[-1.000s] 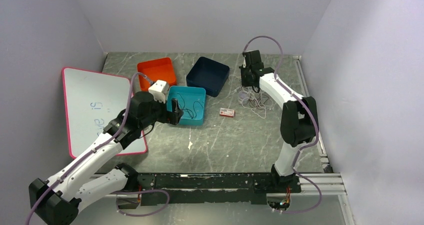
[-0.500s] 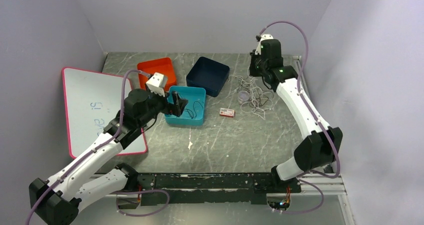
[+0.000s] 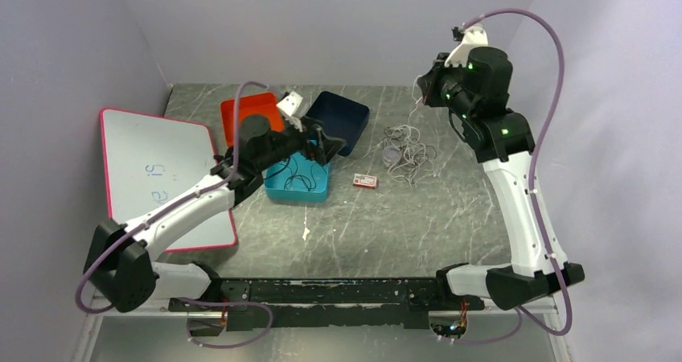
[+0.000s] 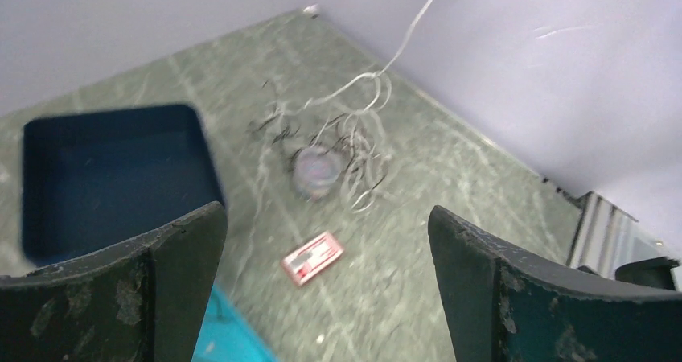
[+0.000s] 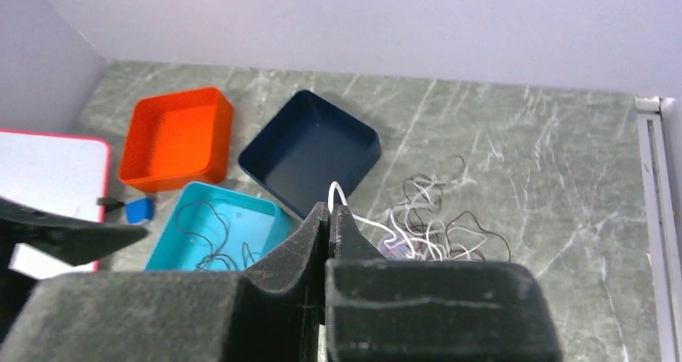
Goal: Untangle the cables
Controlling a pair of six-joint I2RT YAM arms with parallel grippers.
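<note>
- Right end effector, raised high, pinches one whitish strand of the thin white-and-black tangled cables heaped on the grey marbled counter.
- Left end effector hangs wide open and empty.

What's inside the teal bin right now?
Thin black cable loops, loose on the teal bin's floor. From above, the left arm covers its far-left corner; in the right wrist view, the right end effector hides its near edge.
</note>
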